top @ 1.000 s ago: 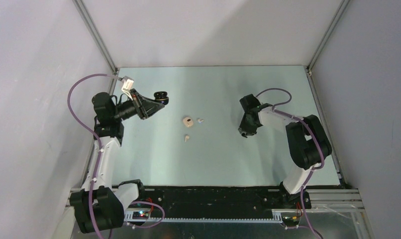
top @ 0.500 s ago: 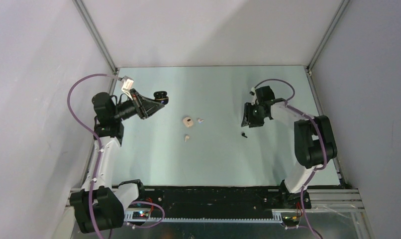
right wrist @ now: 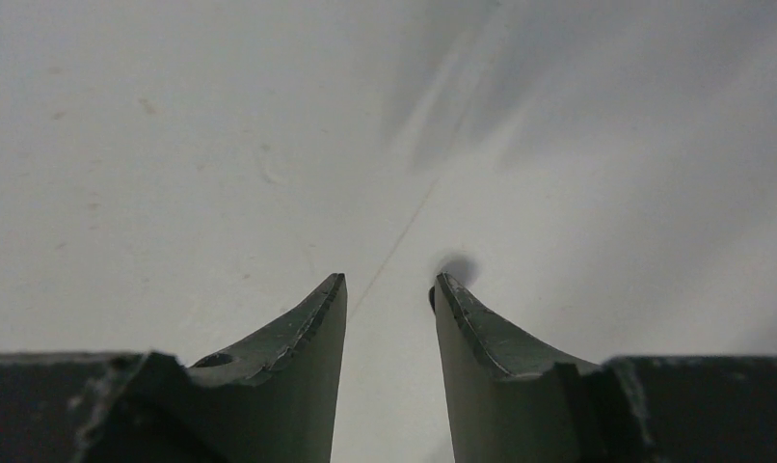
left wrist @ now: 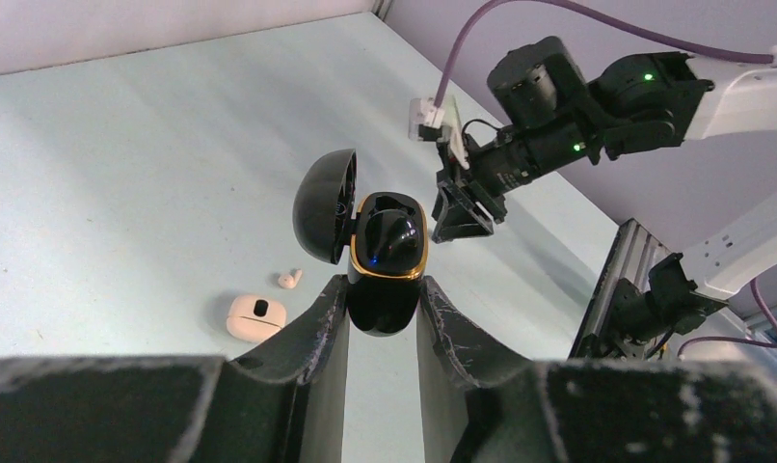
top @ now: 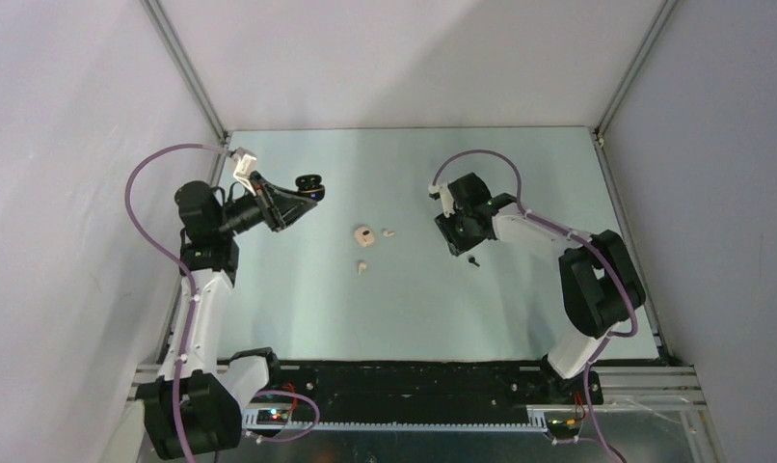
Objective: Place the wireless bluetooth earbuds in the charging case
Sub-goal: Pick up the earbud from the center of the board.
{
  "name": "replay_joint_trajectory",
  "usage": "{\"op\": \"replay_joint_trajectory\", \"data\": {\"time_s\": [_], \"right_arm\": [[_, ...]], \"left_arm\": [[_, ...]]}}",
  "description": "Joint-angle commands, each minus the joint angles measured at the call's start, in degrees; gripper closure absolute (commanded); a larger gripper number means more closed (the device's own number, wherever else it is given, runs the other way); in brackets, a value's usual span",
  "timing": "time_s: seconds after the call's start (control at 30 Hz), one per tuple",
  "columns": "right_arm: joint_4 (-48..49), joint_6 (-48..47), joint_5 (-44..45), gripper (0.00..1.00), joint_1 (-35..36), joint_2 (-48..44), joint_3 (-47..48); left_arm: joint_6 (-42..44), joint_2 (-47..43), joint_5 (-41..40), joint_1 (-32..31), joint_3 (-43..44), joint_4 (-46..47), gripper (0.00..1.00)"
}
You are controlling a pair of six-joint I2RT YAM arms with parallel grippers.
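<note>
Black gold-rimmed charging case (left wrist: 387, 258), open

Your right gripper (right wrist: 390, 282) shows you two dark, scuffed fingers (right wrist: 298, 338) standing apart, with a pale blurred surface (right wrist: 173, 145) filling the gap. A small dark smudge (right wrist: 455, 266) sits just past the right-hand fingertip.

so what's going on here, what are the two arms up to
The left gripper holds a black case with its lid open, up off the table. The right gripper is open and empty above the table, close to a small dark piece, possibly an earbud. A beige case and two tiny beige buds lie mid-table, with neither gripper touching them. Nothing is going into a case right now.
</note>
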Motion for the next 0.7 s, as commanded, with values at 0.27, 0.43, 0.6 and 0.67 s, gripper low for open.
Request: {"op": "replay_joint_trajectory", "data": {"time_s": [0.27, 0.43, 0.6, 0.67], "right_arm": [[-3.4, -1.2, 11.4, 0.54, 0.8, 8.3, 6.9], [-4.5, -0.5, 11.6, 0.53, 1.1, 9.9, 7.4], [-7.6, 1.3, 11.0, 0.53, 1.0, 10.1, 7.4], [-7.6, 1.4, 11.2, 0.54, 1.1, 10.0, 7.1]], "left_arm": [[0.7, -3.3, -1.0, 0.4, 0.5, 1.2, 1.0], [0.7, -3.4, -1.1, 0.4, 0.3, 1.2, 1.0], [0.7, -3.3, -1.1, 0.4, 0.1, 1.2, 1.0], [0.7, -3.2, -1.2, 0.4, 0.0, 1.2, 1.0]]}}
